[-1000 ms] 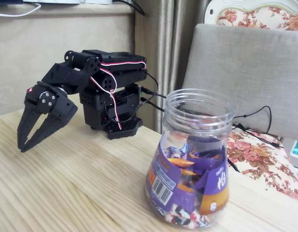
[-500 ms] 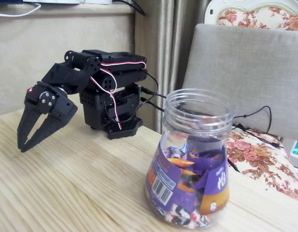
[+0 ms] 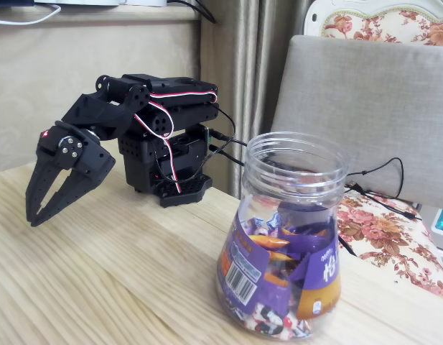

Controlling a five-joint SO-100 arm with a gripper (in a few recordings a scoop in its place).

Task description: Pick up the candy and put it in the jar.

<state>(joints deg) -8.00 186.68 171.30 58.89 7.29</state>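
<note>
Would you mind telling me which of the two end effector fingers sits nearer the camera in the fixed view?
The right-hand finger of the end effector; it overlaps the left finger, which sits behind it.

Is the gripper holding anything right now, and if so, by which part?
Nothing is held. The gripper hangs above the wooden table with its jaws slightly apart and the gap between them bare. Purple-wrapped sweets lie inside the jar.

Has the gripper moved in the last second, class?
No. The gripper hangs at the same spot above the wooden table, tips just as far left of the jar as before.
</note>
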